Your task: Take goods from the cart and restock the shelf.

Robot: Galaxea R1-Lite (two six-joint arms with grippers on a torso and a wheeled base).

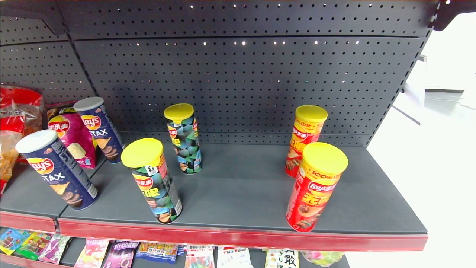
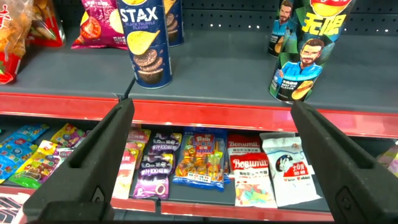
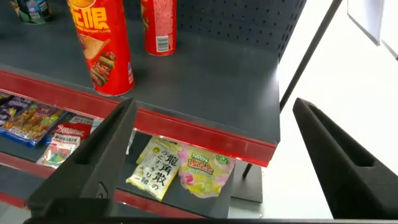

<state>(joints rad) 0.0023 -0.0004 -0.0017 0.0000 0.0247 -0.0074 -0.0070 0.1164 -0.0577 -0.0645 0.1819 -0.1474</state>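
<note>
Wide open and holding nothing, the left pincer (image 2: 211,107) hangs in front of the shelf (image 1: 241,186), level with its red front lip (image 2: 205,115). The right pincer (image 3: 214,104) is spread just as wide, also with nothing in it, off the shelf's right end. From where I stand the goods on the dark shelf board come in three pairs of tall chip cans, each pair set one behind the other. On the right, the front red can (image 1: 316,186) stands near the lip with the rear red can (image 1: 305,139) just behind it, close to the pegboard back wall (image 1: 241,82); both wear yellow lids. Around the middle, the front patterned can (image 1: 152,180) stands by the lip and the rear patterned can (image 1: 184,137) farther back, again yellow-lidded and well apart from the red pair, with bare board between. To the left, the front blue can (image 1: 55,169) and the rear blue can (image 1: 98,128) have pale lids, and a magenta chip bag (image 1: 72,136) leans between them. A red bag (image 1: 18,108) sits at the far left edge. Underneath, the lower shelf (image 1: 256,258) carries a row of flat sweet packets (image 1: 156,253).
</note>
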